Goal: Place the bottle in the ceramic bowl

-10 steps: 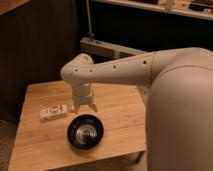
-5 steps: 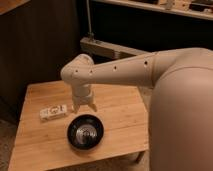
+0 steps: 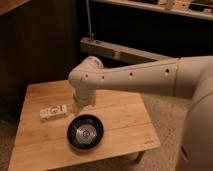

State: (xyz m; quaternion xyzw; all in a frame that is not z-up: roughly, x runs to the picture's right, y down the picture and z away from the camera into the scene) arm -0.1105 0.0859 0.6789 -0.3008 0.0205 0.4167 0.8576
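The bottle [image 3: 53,112] lies on its side on the wooden table [image 3: 120,120], at the left, its white label with dark marks facing up. The ceramic bowl [image 3: 85,132], black-rimmed with a silvery centre, sits just right of and in front of the bottle, empty. My gripper [image 3: 83,107] hangs from the white arm above the table, right of the bottle and just behind the bowl. It holds nothing that I can see.
The small wooden table has edges close to the bowl at the front. A dark wall stands behind the table at the left. A metal shelf frame [image 3: 115,50] runs behind the arm. My white arm and body fill the right side.
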